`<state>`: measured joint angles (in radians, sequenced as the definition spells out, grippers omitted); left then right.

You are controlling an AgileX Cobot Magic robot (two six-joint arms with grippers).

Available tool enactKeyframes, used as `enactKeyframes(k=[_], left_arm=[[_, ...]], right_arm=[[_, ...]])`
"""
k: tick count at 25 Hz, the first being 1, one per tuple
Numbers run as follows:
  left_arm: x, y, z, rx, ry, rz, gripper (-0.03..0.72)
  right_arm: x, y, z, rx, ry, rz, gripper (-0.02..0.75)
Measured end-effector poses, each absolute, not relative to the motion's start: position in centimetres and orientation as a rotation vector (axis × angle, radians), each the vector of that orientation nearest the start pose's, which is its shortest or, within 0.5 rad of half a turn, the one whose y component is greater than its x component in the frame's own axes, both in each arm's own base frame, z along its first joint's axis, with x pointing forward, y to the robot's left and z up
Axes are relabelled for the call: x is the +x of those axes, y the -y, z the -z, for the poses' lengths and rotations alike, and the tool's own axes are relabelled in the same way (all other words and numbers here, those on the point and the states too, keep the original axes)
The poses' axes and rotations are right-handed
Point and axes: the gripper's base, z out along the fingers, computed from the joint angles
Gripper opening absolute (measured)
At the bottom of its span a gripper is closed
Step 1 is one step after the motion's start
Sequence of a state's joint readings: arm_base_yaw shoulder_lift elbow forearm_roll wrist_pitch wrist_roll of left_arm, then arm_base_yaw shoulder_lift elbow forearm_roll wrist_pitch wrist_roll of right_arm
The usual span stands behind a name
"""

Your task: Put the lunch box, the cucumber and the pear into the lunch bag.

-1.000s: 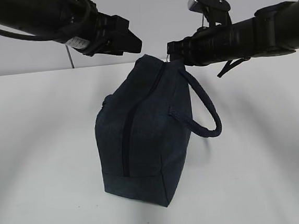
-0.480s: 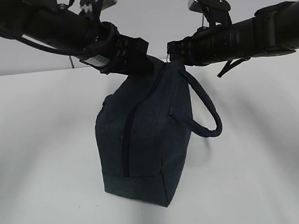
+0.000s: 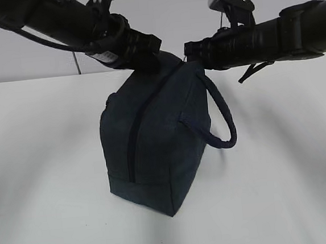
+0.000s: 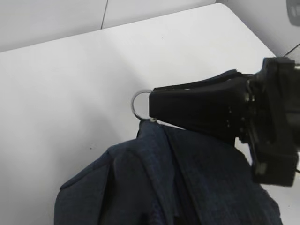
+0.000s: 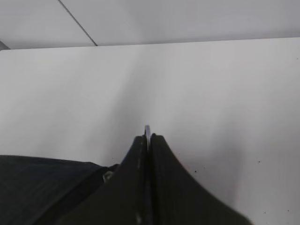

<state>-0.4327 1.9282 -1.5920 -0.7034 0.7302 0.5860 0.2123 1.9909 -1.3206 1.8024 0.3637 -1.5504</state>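
Compared with one second before: left pincer [image 3: 149, 59] moved from above the bag [image 3: 153, 140] down onto its top left edge; bag now tilted and shifted slightly left. Left pincer apparently pressed on the fabric there, but fingertips hidden, so grip impossible to tell. Right pincer [image 5: 147, 140] unchanged in place at the top right end, jaws together, clamped on the ring pull [image 4: 139, 104]. Counted: two pincers, one bag standing on the white table [image 3: 41, 167], one ring pull, one looped handle [image 3: 220, 122] seen hanging on the right.
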Motion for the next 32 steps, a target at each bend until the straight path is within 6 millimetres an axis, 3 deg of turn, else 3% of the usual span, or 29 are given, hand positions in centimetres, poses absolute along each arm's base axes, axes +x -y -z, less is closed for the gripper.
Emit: enactKeyframes(k=[5,7,11,16,19,21,24,27,32], left_arm=[[37.5,21.7,-28.9,0.763,-2.273,0.709,0.020],[37.3,21.6,-29.6,0.763,-2.254,0.706,0.019],[37.3,21.5,-29.6,0.772,-2.254,0.696,0.019],[37.2,21.5,-29.6,0.788,-2.259,0.681,0.019],[37.1,21.4,-29.5,0.807,-2.268,0.678,0.056],[37.2,21.3,-29.6,0.812,-2.266,0.672,0.127],[37.1,21.3,-30.1,0.819,-2.253,0.663,0.266],[36.6,21.1,-30.4,0.874,-2.271,0.644,0.333],[35.6,20.1,-29.3,0.954,-2.449,0.558,0.336]], right_arm=[[43.4,-11.4,-20.6,-0.095,-2.092,-0.678,0.006],[43.7,-10.9,-19.7,-0.060,-2.115,-0.680,0.006],[43.6,-10.8,-18.1,-0.029,-2.152,-0.714,0.006],[43.5,-10.9,-18.1,-0.026,-2.150,-0.746,0.017],[43.6,-10.3,-18.2,-0.039,-2.136,-0.797,0.167],[43.6,-9.8,-18.4,-0.058,-2.119,-0.840,0.335],[43.5,-8.9,-19.1,-0.085,-2.090,-0.879,0.486],[43.1,-8.2,-20.8,-0.155,-2.056,-0.880,0.512],[41.1,-8.0,-24.2,-0.348,-2.073,-0.824,0.488]])
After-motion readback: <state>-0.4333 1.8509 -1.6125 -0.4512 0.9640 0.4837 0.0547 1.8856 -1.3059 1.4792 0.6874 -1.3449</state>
